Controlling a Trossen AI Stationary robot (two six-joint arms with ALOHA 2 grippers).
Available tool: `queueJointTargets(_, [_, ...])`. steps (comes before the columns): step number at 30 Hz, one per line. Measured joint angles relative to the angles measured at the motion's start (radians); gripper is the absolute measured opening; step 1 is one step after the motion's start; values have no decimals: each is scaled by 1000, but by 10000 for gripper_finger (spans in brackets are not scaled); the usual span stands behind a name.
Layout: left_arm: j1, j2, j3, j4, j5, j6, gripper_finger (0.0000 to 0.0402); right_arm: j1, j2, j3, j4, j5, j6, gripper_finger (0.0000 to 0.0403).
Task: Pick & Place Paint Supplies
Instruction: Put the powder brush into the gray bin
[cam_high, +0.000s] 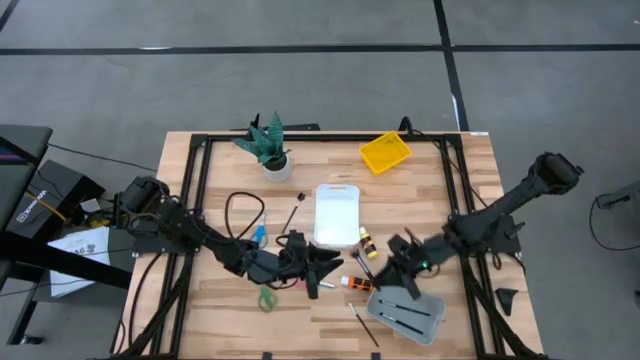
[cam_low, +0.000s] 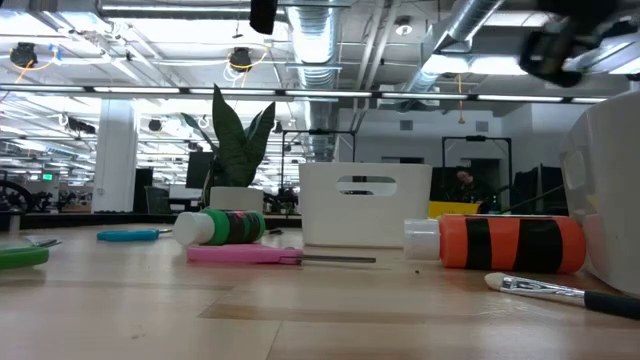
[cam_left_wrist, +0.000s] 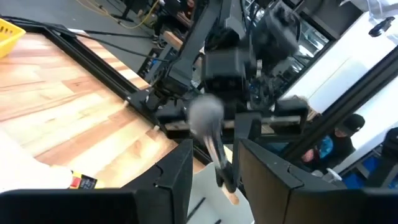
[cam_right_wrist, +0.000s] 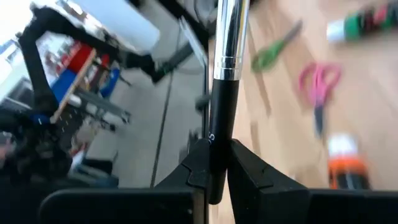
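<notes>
My right gripper (cam_high: 388, 266), left of the grey tray (cam_high: 432, 322), is shut on a thin brush (cam_right_wrist: 225, 56) with a dark handle and a silver ferrule. My left gripper (cam_high: 322, 266) faces it from the table's left, open; the brush (cam_left_wrist: 219, 155) shows beyond its fingers. An orange bottle (cam_high: 355, 283) lies on the table below the two grippers. Also lying on the table are green scissors (cam_high: 266, 297), pink scissors (cam_low: 250, 255), a green bottle (cam_low: 222, 227), blue scissors (cam_high: 258, 237) and a yellow bottle (cam_high: 365, 240). My right gripper pinches the brush's dark handle (cam_right_wrist: 214, 155) between its two fingers, well behind the silver ferrule. The brush sticks out forward past the fingertips, along the fingers, lifted clear of the table. My left gripper's fingers (cam_left_wrist: 267, 180) stand short of the brush, with a gap between.
A white tray (cam_high: 322, 232) stands at the table's middle, a yellow tray (cam_high: 385, 152) at the far right, a potted plant (cam_high: 268, 148) at the far left. Brushes lie in the grey tray, one (cam_high: 362, 322) beside it and another (cam_high: 292, 213) left of the white tray.
</notes>
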Motion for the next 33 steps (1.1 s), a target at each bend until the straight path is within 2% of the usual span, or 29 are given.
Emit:
queueJointTargets(10, [-1,0,0,1,-10,-2,119,317,0,0,-143,232,231,25])
queueJointTargets(16, [-1,0,0,1,-10,-2,117,457,0,-1,-241,337,364,25])
queueJointTargets(23, [-4,0,0,1,-13,-19,117,530,0,-1,-329,354,453,25])
queueJointTargets(30, [-12,-1,1,1,-8,-26,117,528,1,-1,-405,321,456,25])
queueJointTargets(33, [-16,-1,1,1,-8,-26,117,513,1,-1,-446,275,456,25])
